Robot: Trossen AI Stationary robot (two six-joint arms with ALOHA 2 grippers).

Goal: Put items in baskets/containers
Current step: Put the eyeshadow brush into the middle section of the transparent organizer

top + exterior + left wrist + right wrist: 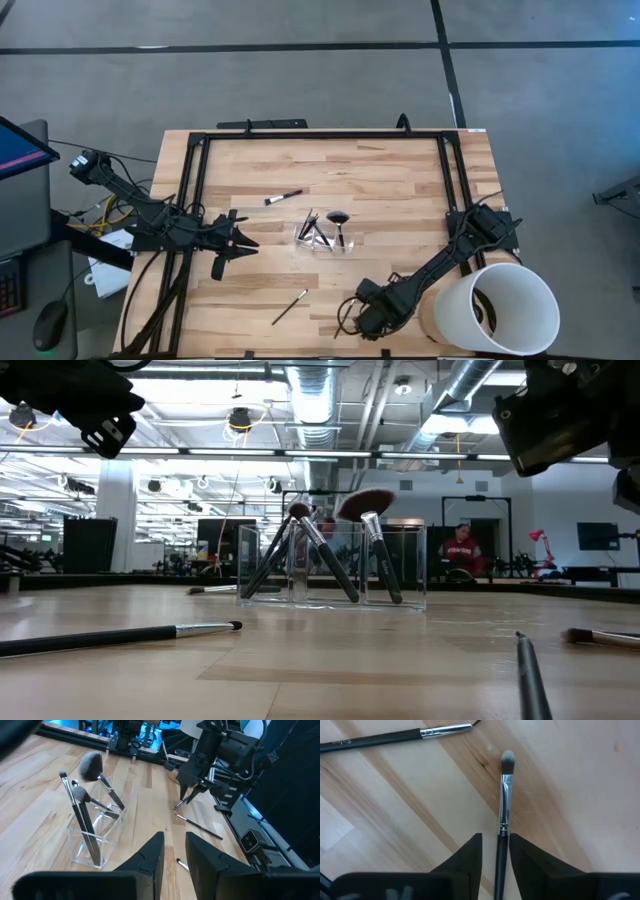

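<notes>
Right wrist view: a brush [504, 800] lies flat on the bench [570, 780], its handle running between the right pincer's [496, 851] narrowly parted fingers, not yet clamped, long axis in line with them.

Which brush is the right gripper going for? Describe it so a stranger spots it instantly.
Find the white bucket on the table's right side; the right gripper hangs left of it. The brush lies flat between its open fingers: silver ferrule, small grey rounded tip, whereas the neighbouring brush lies outside them.
</notes>
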